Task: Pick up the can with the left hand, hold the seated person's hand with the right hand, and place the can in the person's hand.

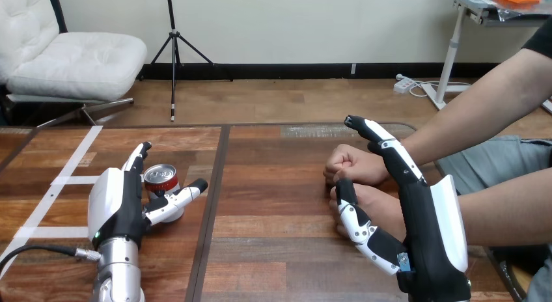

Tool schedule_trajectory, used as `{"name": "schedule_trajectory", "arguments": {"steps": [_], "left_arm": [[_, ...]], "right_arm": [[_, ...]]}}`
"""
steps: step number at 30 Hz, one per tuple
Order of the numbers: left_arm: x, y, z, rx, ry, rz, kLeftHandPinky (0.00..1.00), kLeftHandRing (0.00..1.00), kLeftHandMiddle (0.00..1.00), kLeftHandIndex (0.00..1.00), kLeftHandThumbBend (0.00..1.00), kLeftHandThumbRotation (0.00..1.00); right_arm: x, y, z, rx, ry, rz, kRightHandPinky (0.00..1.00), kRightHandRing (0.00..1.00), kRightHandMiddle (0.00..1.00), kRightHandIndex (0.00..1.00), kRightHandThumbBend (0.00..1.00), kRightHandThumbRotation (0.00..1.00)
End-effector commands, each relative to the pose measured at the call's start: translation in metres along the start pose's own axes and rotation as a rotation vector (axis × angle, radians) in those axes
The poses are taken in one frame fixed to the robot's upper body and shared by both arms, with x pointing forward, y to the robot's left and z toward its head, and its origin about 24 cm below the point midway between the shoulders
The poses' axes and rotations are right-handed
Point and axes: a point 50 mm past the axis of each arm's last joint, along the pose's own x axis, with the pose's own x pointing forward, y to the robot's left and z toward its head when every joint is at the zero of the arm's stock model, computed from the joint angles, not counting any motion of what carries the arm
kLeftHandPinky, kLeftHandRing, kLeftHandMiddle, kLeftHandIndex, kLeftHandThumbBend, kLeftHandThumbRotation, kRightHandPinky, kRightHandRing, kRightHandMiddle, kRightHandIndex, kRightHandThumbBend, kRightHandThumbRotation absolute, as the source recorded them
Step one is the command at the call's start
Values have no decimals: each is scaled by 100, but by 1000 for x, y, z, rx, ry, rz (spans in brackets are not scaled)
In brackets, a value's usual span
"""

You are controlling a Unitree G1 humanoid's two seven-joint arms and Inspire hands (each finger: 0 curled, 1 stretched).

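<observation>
**A:** On our left side, our left hand (120, 201) is spread open, fingers straight. The can (161, 178) stands upright on the table (273, 204), right in the gap between those fingers and the thumb. Nothing's curled round it.

**B:** Yep. And our right hand (426, 217)?

**A:** Open too, fingers straight. The person's upper hand (355, 164), a fist, sits just left of our fingers. The person's lower hand (377, 203) lies under our thumb. We can't tell if we're touching.
</observation>
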Motion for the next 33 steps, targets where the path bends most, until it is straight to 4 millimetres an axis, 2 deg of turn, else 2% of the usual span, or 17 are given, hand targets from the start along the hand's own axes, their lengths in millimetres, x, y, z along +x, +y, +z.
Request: {"name": "schedule_trajectory", "arguments": {"steps": [1,33], "left_arm": [[23,15,25,19,-80,54,73,85,89,89,94,54],[31,14,27,110,-49,33,70,83,88,88,91,51]], "right_arm": [[12,-4,7,5,-56,-27,84,86,87,83,19,0],[11,-5,6,-8,-32,-12,84,87,86,82,20,0]]}}
